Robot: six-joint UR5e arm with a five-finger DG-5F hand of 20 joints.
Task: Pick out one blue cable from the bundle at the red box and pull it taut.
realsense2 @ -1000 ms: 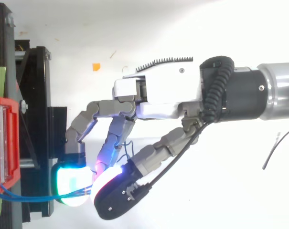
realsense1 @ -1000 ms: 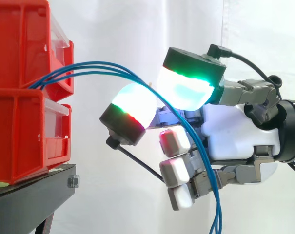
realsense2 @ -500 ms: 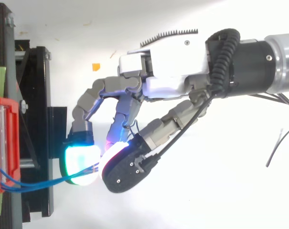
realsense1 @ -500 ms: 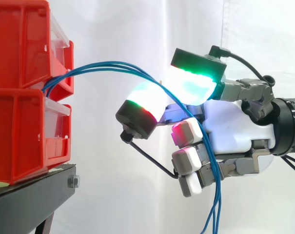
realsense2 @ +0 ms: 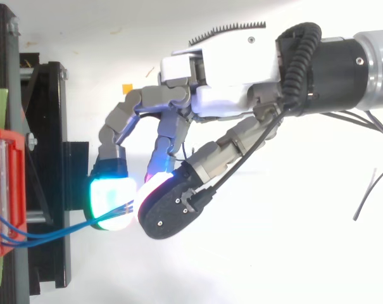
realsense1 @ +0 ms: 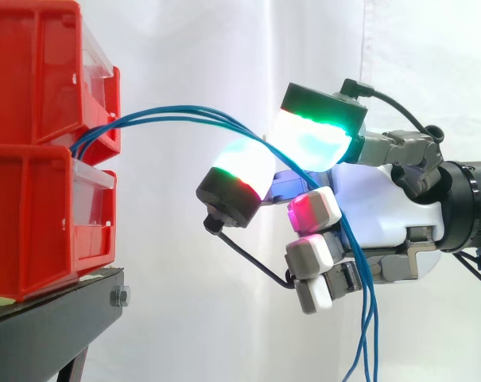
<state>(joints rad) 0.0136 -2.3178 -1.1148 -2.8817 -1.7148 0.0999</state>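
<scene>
Three blue cables (realsense1: 168, 115), as far as can be counted, leave the gap between the stacked red bins (realsense1: 33, 199). They arc across to the hand (realsense1: 383, 203) and hang down past its palm.

Status: the bundle is engaged, but separating out one cable appears not yet done, since all strands run together between the two large glowing pads (realsense1: 308, 143). The arc shows slack, so tensioning remains.

Hand condition: the fingers are curled, and the two large pads are closed toward each other with the cables pinched between them. The remaining fingers fold toward the palm.
</scene>
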